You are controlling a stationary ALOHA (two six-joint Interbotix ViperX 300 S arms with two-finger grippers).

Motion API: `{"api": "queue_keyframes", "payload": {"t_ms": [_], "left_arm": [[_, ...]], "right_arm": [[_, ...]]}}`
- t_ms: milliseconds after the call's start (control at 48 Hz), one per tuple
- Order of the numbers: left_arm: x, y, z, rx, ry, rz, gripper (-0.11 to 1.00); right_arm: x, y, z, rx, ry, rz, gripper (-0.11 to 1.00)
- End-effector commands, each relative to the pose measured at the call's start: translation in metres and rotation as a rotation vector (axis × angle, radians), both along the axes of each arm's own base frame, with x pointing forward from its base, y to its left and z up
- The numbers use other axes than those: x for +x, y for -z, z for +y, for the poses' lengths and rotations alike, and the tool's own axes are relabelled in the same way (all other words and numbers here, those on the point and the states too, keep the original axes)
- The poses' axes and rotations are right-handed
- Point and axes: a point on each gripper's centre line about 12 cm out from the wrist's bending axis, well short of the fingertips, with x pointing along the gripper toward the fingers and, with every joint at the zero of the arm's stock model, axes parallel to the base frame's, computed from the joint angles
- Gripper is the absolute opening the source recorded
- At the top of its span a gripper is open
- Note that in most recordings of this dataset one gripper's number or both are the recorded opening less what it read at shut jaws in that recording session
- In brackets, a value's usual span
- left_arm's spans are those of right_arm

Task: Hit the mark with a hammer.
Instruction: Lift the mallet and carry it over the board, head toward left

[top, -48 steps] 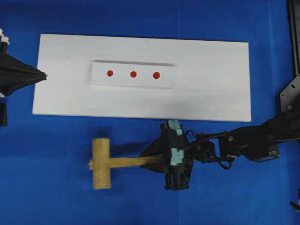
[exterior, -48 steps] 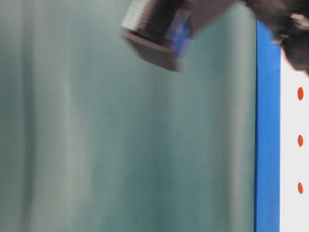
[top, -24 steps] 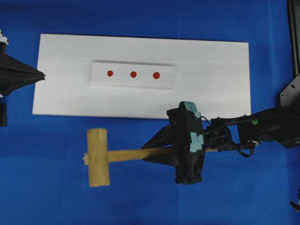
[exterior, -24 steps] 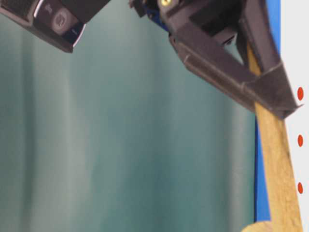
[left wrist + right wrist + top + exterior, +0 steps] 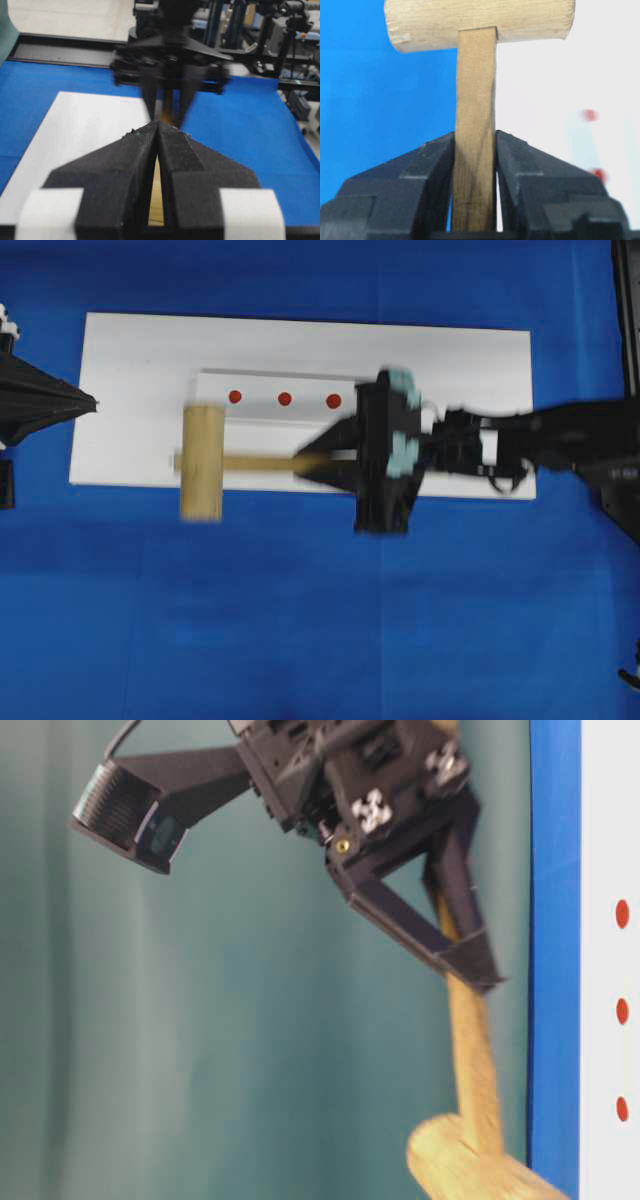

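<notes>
The right gripper (image 5: 318, 459) clamps the hammer (image 5: 203, 462) by its handle, holding the head raised over the white board's (image 5: 470, 370) near-left edge for a swing at the red marks (image 5: 284, 398), while the left gripper (image 5: 88, 400) sits pinched shut, empty, off the board's left edge

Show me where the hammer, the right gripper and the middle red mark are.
hammer (image 5: 201, 462), overhead view, on its head.
right gripper (image 5: 475, 150), right wrist view, between its fingertips.
middle red mark (image 5: 284, 398), overhead view, its centre.

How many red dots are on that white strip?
3, in a row along the raised white strip: left dot, middle dot, right dot, nearest the robot's jaws. None looks hidden.
</notes>
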Motion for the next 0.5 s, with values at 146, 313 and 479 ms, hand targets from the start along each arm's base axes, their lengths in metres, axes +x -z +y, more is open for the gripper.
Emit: {"api": "queue_keyframes", "payload": {"t_ms": [146, 313, 479], "left_arm": [[0.002, -0.002, 0.000, -0.003, 0.000, -0.006, 0.00], [0.002, -0.002, 0.000, -0.005, 0.000, -0.006, 0.00], [0.002, -0.002, 0.000, -0.021, -0.001, -0.005, 0.00]], "right_arm": [[-0.004, -0.023, -0.034, -0.070, 0.053, -0.046, 0.10], [-0.005, -0.031, -0.034, -0.149, 0.024, -0.069, 0.10], [-0.007, -0.043, -0.043, -0.356, -0.013, -0.120, 0.10]]}}
